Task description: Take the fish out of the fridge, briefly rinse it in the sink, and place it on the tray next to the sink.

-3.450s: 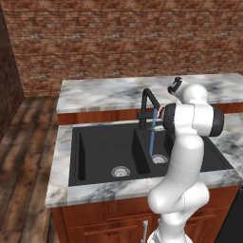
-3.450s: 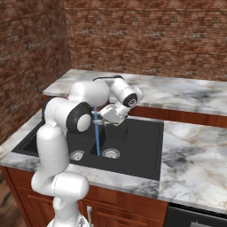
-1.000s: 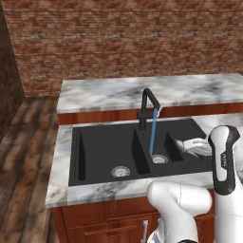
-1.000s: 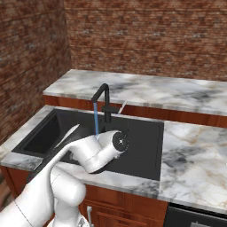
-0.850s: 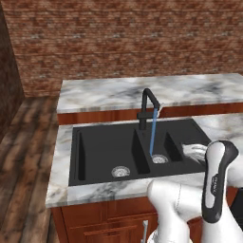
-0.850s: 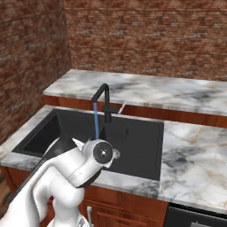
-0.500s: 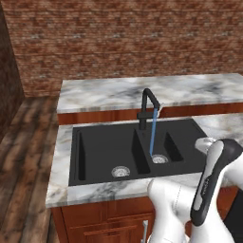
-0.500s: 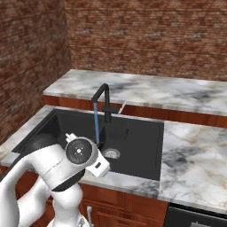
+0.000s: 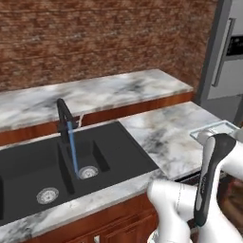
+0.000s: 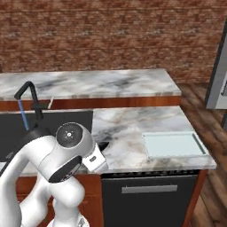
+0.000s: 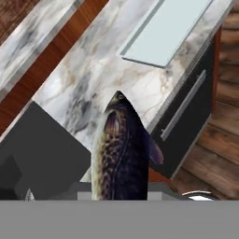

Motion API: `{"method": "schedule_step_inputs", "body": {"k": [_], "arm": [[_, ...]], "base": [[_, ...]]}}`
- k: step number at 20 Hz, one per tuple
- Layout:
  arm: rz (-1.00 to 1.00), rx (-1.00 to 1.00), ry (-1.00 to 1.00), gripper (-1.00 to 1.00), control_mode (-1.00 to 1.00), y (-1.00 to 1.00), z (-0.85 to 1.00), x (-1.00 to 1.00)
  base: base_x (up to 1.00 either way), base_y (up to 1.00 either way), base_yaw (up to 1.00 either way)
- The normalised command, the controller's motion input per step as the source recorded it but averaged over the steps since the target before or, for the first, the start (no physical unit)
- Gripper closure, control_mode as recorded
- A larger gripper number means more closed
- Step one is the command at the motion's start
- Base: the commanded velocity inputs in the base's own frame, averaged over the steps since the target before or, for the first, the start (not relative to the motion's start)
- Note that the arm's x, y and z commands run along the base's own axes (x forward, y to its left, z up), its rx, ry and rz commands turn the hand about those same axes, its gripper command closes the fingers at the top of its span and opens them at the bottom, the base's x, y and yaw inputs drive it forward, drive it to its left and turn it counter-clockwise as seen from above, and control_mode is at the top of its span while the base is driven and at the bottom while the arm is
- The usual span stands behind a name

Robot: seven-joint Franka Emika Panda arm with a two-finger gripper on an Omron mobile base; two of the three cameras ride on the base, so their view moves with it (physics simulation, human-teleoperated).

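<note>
Item: fish [image 11: 120,149], clamped in my gripper [image 11: 122,195], above the worktop [image 10: 128,124] between sink [image 9: 57,163] and tray [image 10: 174,144]. Change: base has driven right; the arm has swung off the basin. Faucet [image 9: 64,117] running. Meaning, I judge: rinse done, placement next.

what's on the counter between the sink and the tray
Just bare marble counter: the right base view shows nothing lying between the sink and the tray.
</note>
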Motion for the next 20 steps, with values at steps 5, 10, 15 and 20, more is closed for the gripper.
{"method": "schedule_step_inputs", "body": {"k": [5, 10, 15, 20], "arm": [[0.0, 0.0, 0.0, 1.0, 1.0, 0.0, 0.0, 0.0], [0.0, 0.0, 0.0, 1.0, 1.0, 0.0, 0.0, 0.0], [0.0, 0.0, 0.0, 1.0, 1.0, 0.0, 0.0, 0.0], [0.0, 0.0, 0.0, 1.0, 1.0, 0.0, 0.0, 0.0]], "base": [[0.34, -1.0, -0.48], [0.97, -0.31, -0.26], [1.0, 0.0, -0.15], [0.55, -0.4, -0.06]]}}
